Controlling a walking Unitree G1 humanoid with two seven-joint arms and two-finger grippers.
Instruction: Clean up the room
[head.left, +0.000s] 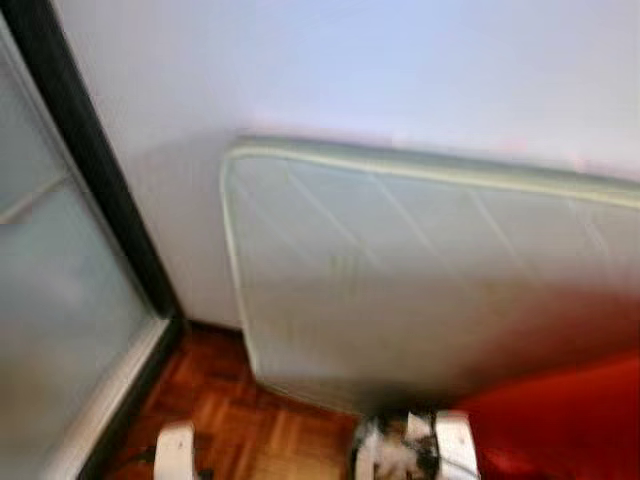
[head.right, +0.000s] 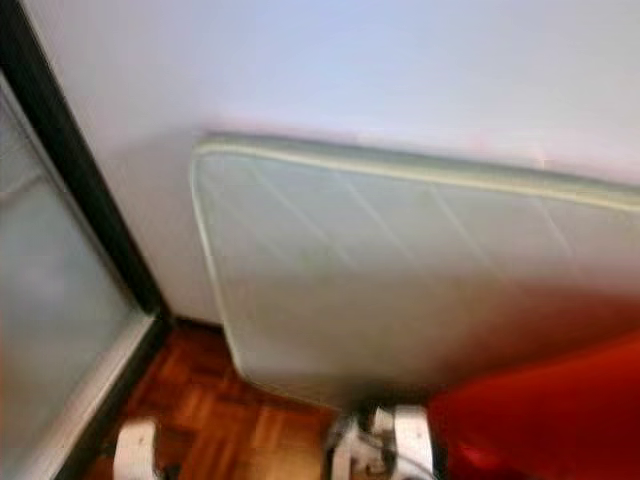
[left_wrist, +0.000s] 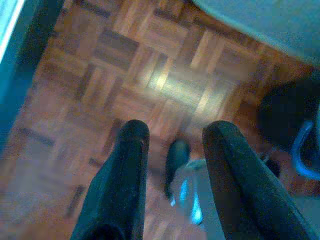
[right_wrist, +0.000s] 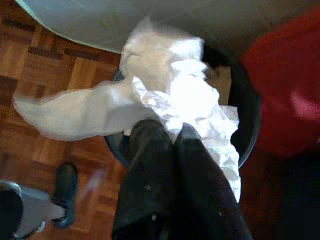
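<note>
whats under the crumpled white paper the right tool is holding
A round dark bin sits directly under the crumpled white paper pinched in the right tool, on the parquet floor. The paper covers most of the bin's opening, so only some brown cardboard can be seen inside.

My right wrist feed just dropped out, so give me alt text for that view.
The right gripper, jaws shut, holds crumpled white paper over a dark round bin. Around it lie wooden parquet floor, a pale mattress edge and something red.

Crumpled white tissue (right_wrist: 170, 100) pinched in right gripper (right_wrist: 172, 132) above a dark round bin (right_wrist: 247, 125).
</note>
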